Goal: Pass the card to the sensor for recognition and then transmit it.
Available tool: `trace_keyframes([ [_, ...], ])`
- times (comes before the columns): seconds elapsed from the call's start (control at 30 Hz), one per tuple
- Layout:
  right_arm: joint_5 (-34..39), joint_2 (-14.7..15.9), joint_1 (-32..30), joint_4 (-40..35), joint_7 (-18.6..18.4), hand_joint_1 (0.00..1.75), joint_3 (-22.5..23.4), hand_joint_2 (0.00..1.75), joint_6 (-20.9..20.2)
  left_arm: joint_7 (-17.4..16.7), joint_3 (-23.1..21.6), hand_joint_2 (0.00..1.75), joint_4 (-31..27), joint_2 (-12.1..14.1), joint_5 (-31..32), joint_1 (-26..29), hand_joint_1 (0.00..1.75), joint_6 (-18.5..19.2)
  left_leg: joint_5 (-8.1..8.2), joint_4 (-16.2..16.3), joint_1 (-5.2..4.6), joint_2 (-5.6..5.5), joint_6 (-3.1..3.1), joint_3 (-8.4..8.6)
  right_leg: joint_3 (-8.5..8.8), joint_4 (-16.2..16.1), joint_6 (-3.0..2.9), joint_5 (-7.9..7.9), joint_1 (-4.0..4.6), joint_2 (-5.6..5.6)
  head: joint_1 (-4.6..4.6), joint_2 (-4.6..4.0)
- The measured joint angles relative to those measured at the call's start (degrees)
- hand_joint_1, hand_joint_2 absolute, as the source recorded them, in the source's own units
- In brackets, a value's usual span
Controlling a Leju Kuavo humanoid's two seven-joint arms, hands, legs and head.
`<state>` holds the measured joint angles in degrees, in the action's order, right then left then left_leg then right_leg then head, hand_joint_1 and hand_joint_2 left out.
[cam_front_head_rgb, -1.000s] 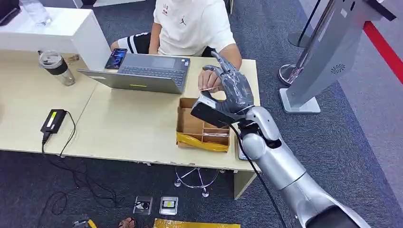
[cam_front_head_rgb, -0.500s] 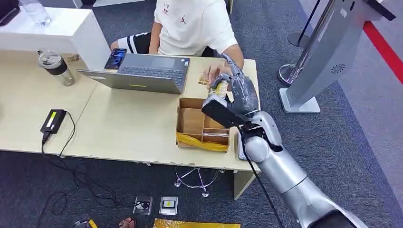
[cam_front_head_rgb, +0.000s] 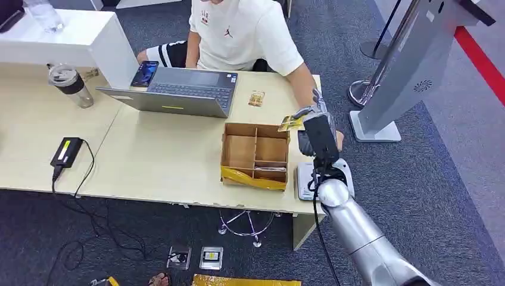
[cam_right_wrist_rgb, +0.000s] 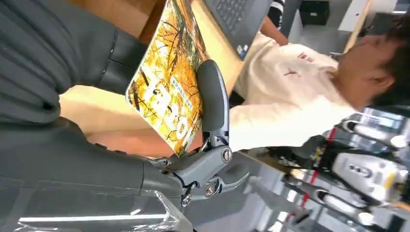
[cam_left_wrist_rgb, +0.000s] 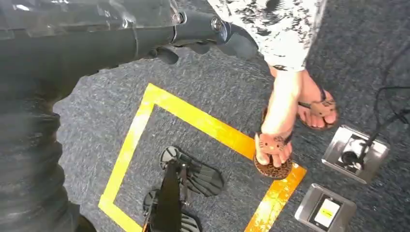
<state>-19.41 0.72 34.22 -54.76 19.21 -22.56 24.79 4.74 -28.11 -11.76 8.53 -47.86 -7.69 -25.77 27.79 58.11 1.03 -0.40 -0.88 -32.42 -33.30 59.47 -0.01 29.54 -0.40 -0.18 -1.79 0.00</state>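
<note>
1. right hand (cam_front_head_rgb: 314,122) is up over the far right corner of the desk (cam_front_head_rgb: 149,161), pinching the card (cam_front_head_rgb: 290,123). right wrist view confirms it: the yellow-orange printed card (cam_right_wrist_rgb: 169,92) is clamped between the thick grey thumb and the darker fingers (cam_right_wrist_rgb: 212,99).
2. card sticks out of the hand toward the robot's left, over the desk. its long axis runs roughly sideways across the head view, face tilted, not flat.
3. sensor: i take the small white unit (cam_front_head_rgb: 305,179) on the desk edge to be it, but the forearm covers most of it, so that's a guess.
4. if so, the key relation: that unit lies nearer the robot than the card and below it, just beside the cardboard box (cam_front_head_rgb: 255,155). so i'd bring the card back toward me and down.
5. the right arm is the only one near. left hand (cam_left_wrist_rgb: 203,34) hangs by the floor, fingers look loose, nothing in them.
6. person (cam_front_head_rgb: 244,30) sits behind the desk, forearm close by the right hand; whether they touch i cannot tell.
7. a second small card (cam_front_head_rgb: 256,99) lies on the desk near the laptop (cam_front_head_rgb: 178,89).
</note>
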Motion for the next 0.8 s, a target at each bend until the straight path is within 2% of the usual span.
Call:
trace_keyframes([
  [0.27, 4.0, -0.3, -0.6, 4.6, 1.2, 1.75, 1.5, 1.75, -0.8, -1.0, 0.0, 1.75, 0.0, -0.9, -1.1, 0.0, 0.0, -2.2, 0.01, 0.0, 0.01, 0.03, 0.0, -0.01, -0.01, 0.0, 0.0, 0.0, 0.0, 0.0, 0.0, 0.0],
  [0.47, 6.3, -2.0, -0.4, 8.0, 3.1, 1.75, 1.6, 1.75, -1.2, -1.4, 0.2, 1.75, 0.0, -2.5, -3.0, 0.0, 0.0, -6.6, 0.01, 0.0, 0.0, 0.07, 0.0, -0.01, -0.01, 0.0, 0.0, 0.0, 0.0, 0.0, 0.02, 0.0],
  [0.63, 7.1, -3.6, -0.3, 12.2, 6.1, 1.75, 1.6, 1.75, 0.7, -3.1, 0.2, 1.75, 0.0, -4.3, -3.3, 0.0, 0.0, -9.5, 0.01, 0.0, -0.01, 0.06, 0.0, -0.02, -0.01, 0.0, 0.0, 0.0, -0.01, 0.0, 0.0, 0.0],
  [0.8, 8.1, -4.5, -0.3, 15.8, 7.5, 1.75, 1.6, 1.75, 1.5, -4.3, 0.2, 1.75, 0.0, -5.3, -3.3, 0.0, 0.0, -11.6, 0.01, 0.0, 0.0, 0.06, 0.0, -0.01, -0.01, 0.0, 0.0, 0.0, -0.01, 0.0, 0.0, 0.0],
])
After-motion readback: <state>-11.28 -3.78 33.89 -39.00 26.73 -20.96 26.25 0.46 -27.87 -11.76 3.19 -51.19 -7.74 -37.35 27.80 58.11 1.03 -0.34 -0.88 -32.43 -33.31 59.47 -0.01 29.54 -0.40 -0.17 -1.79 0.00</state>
